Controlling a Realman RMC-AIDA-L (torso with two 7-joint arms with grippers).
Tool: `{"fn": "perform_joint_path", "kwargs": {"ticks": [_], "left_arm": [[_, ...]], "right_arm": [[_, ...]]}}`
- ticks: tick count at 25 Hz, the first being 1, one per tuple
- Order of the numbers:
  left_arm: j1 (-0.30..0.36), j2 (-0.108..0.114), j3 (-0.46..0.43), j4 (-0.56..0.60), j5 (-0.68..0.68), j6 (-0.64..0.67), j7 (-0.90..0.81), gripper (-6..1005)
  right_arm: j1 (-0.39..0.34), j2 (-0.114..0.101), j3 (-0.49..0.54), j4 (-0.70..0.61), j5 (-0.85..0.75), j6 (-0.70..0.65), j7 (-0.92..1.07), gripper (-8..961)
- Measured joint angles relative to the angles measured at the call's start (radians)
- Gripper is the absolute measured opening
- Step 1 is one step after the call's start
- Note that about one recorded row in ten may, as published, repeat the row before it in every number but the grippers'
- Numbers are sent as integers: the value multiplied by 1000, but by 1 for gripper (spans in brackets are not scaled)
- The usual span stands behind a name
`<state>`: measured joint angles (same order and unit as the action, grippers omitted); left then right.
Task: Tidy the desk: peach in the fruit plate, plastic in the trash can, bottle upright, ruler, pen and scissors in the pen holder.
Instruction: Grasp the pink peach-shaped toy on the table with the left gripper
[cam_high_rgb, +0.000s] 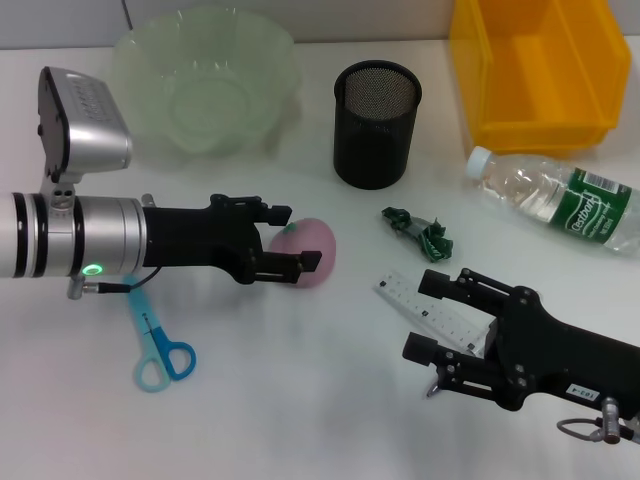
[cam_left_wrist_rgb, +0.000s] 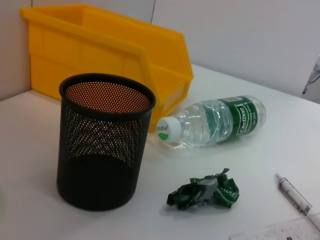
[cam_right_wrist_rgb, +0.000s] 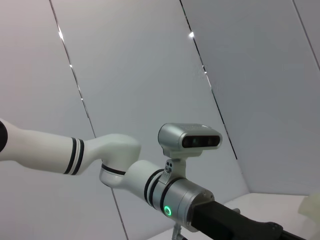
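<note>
Peach (cam_high_rgb: 312, 252) sits on the white surface (cam_high_rgb: 300, 400), between the green fruit plate (cam_high_rgb: 205, 78) behind it and the scissors (cam_high_rgb: 158, 345) nearer the robot. The left pincer (cam_high_rgb: 292, 240) has its fingers apart on either side of the fruit, one at its far flank and one at its near flank, not yet squeezing as far as I can judge.

The risk here is a roll: the peach is round and soft-looking, so if one finger meets it first it may be nudged away toward the crumpled plastic (cam_high_rgb: 420, 231) or slip out as the fingers close. A hard squeeze could also bruise it. Being near round, it has no real long axis; its small green leaf mark faces the left arm.

The right pincer (cam_high_rgb: 437, 318) hovers over the ruler (cam_high_rgb: 435, 315), fingers spread; the ruler's long axis runs diagonally, from near the peach toward the robot's right. The bottle (cam_high_rgb: 555, 197) lies on its side, cap toward the black mesh pen holder (cam_high_rgb: 376, 124), beside the yellow bin (cam_high_rgb: 535, 70). A pen (cam_left_wrist_rgb: 295, 196) shows in the left wrist view.
</note>
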<state>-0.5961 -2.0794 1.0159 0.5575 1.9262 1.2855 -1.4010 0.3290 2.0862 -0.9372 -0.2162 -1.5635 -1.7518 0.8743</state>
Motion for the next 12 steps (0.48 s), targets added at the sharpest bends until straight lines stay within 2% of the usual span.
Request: {"fn": "perform_joint_path", "kwargs": {"ticks": [12], "left_arm": [[-4,-1,16,-38,-14,-45,7,793]], "right_arm": [[1,0,3,6,9,11,6,760]]}}
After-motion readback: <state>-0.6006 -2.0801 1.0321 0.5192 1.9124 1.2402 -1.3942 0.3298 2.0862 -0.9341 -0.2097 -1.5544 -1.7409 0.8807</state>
